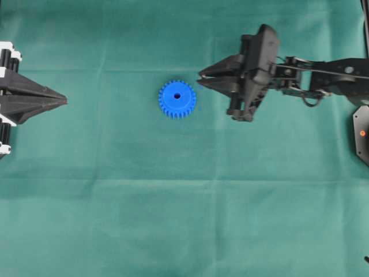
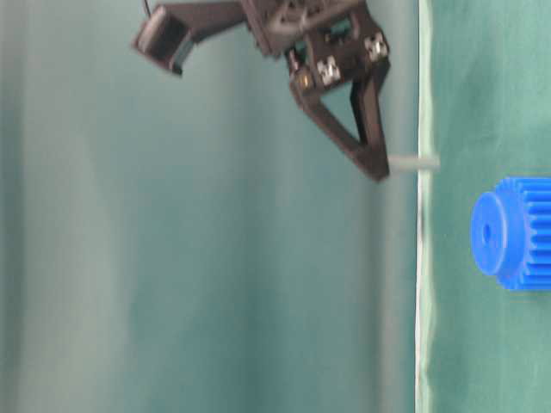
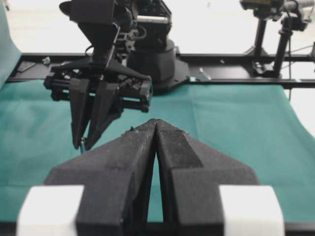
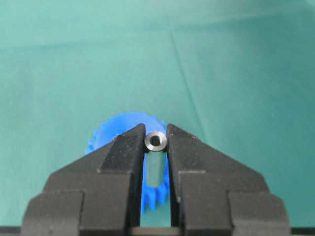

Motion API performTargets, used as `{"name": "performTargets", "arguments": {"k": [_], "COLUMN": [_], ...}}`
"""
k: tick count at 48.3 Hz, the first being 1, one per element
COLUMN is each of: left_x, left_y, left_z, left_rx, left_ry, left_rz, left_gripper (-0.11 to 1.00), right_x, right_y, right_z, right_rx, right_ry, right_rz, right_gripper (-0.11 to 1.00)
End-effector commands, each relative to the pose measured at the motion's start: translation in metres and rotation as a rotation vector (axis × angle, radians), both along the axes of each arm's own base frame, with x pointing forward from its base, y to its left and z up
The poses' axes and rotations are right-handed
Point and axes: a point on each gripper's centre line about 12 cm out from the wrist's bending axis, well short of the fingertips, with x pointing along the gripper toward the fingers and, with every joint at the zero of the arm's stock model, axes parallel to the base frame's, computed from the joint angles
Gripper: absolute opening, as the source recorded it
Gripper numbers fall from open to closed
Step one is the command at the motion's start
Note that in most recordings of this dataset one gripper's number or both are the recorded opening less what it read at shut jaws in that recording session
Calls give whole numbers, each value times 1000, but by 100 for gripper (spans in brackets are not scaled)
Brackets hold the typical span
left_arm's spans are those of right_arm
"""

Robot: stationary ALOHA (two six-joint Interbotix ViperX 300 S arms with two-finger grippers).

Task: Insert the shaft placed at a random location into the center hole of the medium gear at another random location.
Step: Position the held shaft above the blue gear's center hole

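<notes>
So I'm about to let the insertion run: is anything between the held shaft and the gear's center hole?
Nothing visible. The right claw is shut on the shaft, and only bare green cloth lies between it and the medium gear. The center hole is uncovered. The left claw sits far off.

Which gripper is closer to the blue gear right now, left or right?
Right. The right gripper, shut on the shaft, sits just off the medium gear on its right in the overhead view, raised above the cloth. The left gripper, shut, sits far off at the left edge.
</notes>
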Motion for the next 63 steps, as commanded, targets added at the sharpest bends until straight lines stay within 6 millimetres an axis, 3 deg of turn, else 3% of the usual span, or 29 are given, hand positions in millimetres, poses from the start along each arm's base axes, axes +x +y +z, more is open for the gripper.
{"name": "performTargets", "arguments": {"k": [1, 18, 41, 63], "left_x": [3, 3, 3, 3], "left_y": [0, 0, 0, 0], "left_z": [8, 8, 8, 8], "left_rx": [3, 3, 3, 3], "left_ry": [-18, -18, -20, -17], "left_rz": [2, 2, 2, 2], "left_gripper": [0, 0, 0, 0], "right_x": [17, 43, 45, 49], "right_y": [0, 2, 4, 3], "right_z": [16, 16, 15, -10], "right_rx": [-29, -31, -28, -21], "right_ry": [-52, -66, -68, -34], "right_rz": [17, 32, 35, 32], "right_gripper": [14, 14, 14, 14]}}
